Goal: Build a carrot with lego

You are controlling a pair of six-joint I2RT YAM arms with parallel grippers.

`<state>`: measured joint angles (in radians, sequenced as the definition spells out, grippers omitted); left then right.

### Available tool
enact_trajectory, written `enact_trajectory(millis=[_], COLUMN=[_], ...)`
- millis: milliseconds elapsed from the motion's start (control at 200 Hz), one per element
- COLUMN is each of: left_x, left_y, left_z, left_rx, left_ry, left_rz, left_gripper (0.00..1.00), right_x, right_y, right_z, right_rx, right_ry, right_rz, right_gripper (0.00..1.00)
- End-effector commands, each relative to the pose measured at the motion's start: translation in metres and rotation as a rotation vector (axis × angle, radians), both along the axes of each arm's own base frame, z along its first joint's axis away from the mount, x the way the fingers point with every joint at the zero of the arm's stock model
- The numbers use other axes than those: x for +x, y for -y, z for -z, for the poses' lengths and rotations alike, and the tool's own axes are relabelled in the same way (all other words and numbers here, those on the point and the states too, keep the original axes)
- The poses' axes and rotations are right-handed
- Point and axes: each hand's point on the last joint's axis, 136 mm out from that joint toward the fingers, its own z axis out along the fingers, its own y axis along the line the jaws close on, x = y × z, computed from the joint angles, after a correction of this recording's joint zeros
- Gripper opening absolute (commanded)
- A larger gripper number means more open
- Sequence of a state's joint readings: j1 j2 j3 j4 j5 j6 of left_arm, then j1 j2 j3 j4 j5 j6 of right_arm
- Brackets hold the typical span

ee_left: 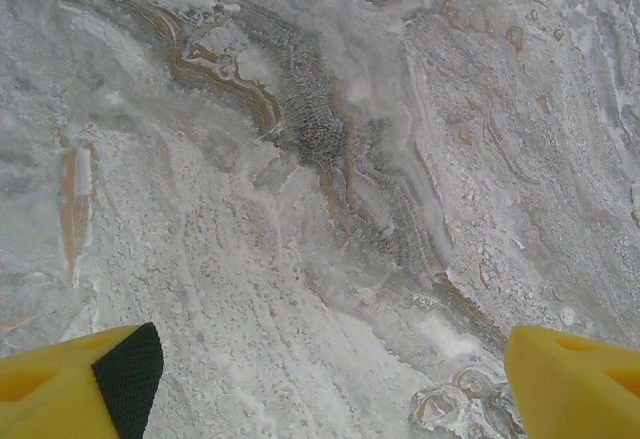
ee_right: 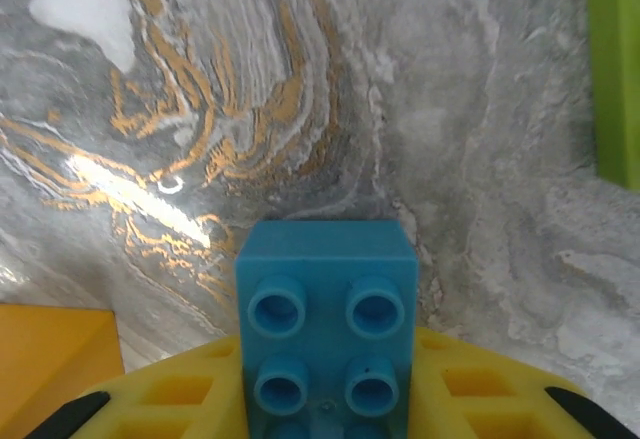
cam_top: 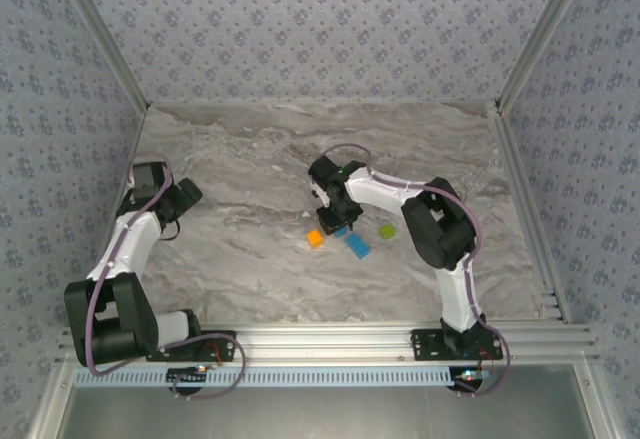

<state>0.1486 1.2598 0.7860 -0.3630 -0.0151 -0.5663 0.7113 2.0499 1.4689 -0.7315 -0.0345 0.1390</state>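
Top view: the right hand (cam_top: 337,221) hovers beside the orange brick (cam_top: 315,238), loose blue brick (cam_top: 357,247) and green brick (cam_top: 386,230). Left wrist: the left hand (ee_left: 330,384) gapes wide over the table (ee_left: 300,209). Right wrist: the held blue brick (ee_right: 325,299) sits clamped. This looks like the first stacking step, which probably needs square alignment over the orange.

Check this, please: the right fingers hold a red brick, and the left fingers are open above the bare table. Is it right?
One detail is wrong. The brick between the right fingers is blue, not red, as the right wrist view shows. The rest stands: the left fingers are open above the bare table.
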Motion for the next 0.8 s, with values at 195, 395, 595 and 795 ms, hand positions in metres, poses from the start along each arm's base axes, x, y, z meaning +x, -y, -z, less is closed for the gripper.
enact_trajectory(millis=[195,395,595,795], left_x=[0.008,0.008,0.008,0.008], left_y=[0.002,0.002,0.003,0.003], left_z=[-0.002,-0.001,-0.001,-0.002], left_rx=[0.003,0.002,0.000,0.000], left_ry=[0.007,0.004,0.005,0.004], left_rz=[0.021,0.023,0.025,0.028], left_gripper=[0.90,0.90,0.90,0.90], right_x=[0.003,0.002,0.004,0.007], right_y=[0.006,0.003,0.001,0.001], right_z=[0.015,0.010,0.001,-0.003], right_rx=[-0.039,-0.020,-0.015,-0.022], right_ry=[0.036,0.077,0.111,0.124], right_rz=[-0.005,-0.012,-0.019,-0.015], right_gripper=[0.46,0.48,0.47,0.40])
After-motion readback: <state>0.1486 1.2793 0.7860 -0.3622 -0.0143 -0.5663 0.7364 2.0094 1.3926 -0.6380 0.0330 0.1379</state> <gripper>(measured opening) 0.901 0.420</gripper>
